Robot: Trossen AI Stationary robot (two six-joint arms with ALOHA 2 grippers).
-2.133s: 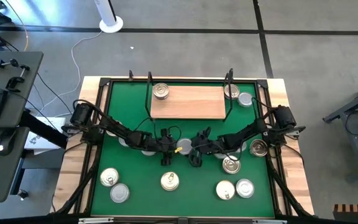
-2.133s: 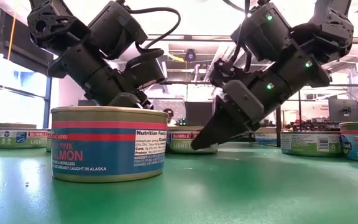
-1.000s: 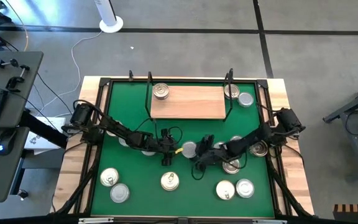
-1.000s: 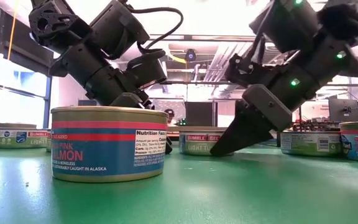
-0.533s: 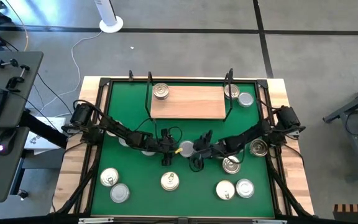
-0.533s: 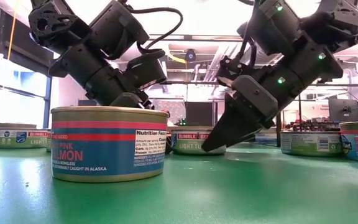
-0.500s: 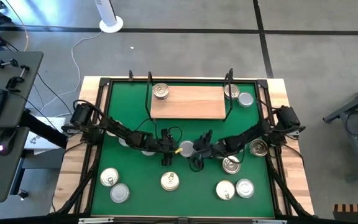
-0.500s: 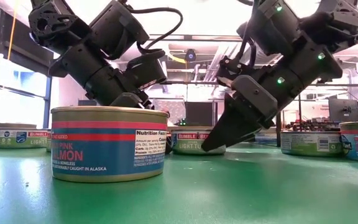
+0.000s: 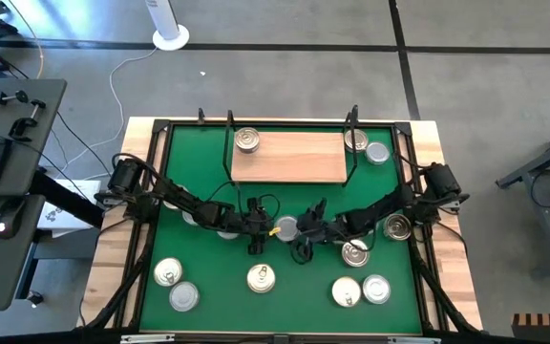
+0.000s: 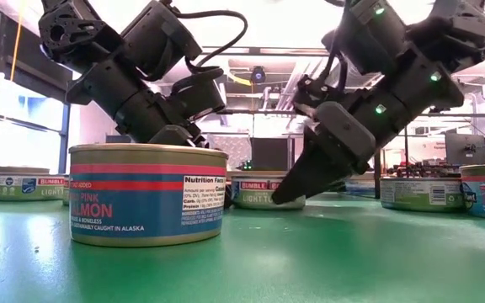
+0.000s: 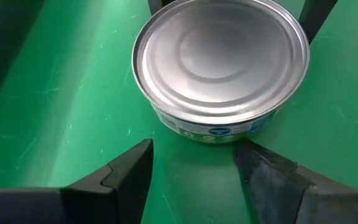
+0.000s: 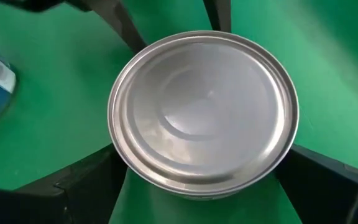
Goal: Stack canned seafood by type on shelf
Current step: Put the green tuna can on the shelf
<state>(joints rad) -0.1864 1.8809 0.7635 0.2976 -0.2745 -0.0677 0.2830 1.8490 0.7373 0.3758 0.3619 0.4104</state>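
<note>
A tin of the canned seafood with a plain silver lid [image 9: 285, 227] stands on the green mat between my two grippers. My left gripper [image 11: 194, 165] is open, just short of the tin [image 11: 221, 62] on its left side, and touches nothing. My right gripper [image 12: 202, 155] is open wide, one finger on either side of the same tin [image 12: 204, 112]. The shelf [image 9: 289, 158] lies at the far middle, with one tin [image 9: 247, 141] at its far left corner. My right gripper's fingers [image 12: 86, 180] slant down from the table's right and stand close beside the tin's side wall [image 12: 120, 158] on both sides. Whether they touch it I cannot tell. The tin sits flat on the mat.
A blue-labelled salmon tin [image 10: 147, 194] stands close to the low camera. More tins lie at the near left [image 9: 175, 284], near middle [image 9: 261, 279], near right [image 9: 361, 289] and right [image 9: 397, 226]. Two more [image 9: 366, 146] stand right of the shelf. A black frame [image 9: 160, 129] borders the mat.
My right gripper has swung a little toward the table's right and near side, and is around the silver-lidded tin. Its fingers have kept the same gap. My left gripper has kept still.
</note>
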